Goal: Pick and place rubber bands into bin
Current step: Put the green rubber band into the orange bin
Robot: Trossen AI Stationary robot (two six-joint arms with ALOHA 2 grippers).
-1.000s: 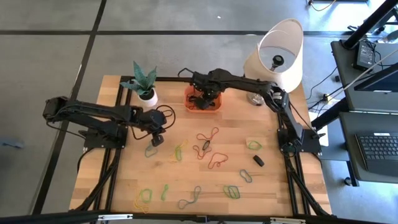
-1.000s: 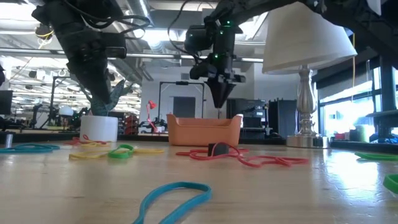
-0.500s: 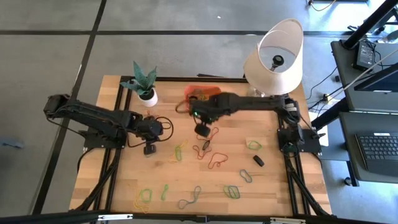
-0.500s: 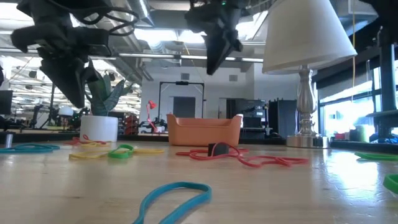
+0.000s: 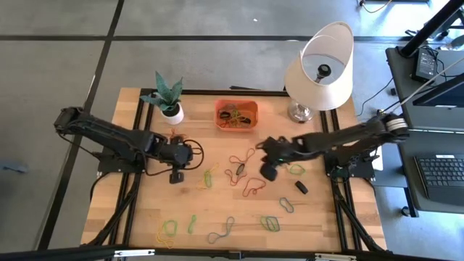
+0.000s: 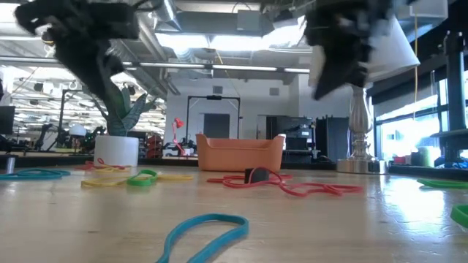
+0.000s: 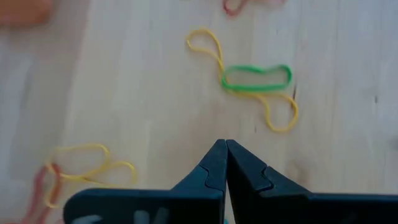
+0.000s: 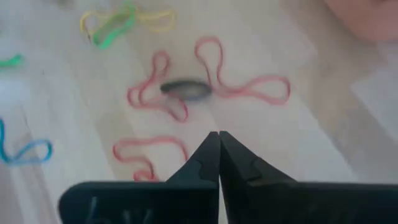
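Right arm back from the bin, empty.

My right gripper (image 5: pixel 269 172) has left the bin (image 5: pixel 236 115), fingers pinched shut on nothing, above the red rubber bands (image 5: pixel 241 168); my left gripper (image 5: pixel 175 175) hangs closed, empty, mid-left.

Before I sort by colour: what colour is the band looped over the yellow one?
Green, clearest in the left wrist view.

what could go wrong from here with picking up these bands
The black band lies on top of the red band, so the shut right gripper might lift both or drag one. The green band overlaps the yellow band ahead of the shut left gripper, so they may come up tangled.
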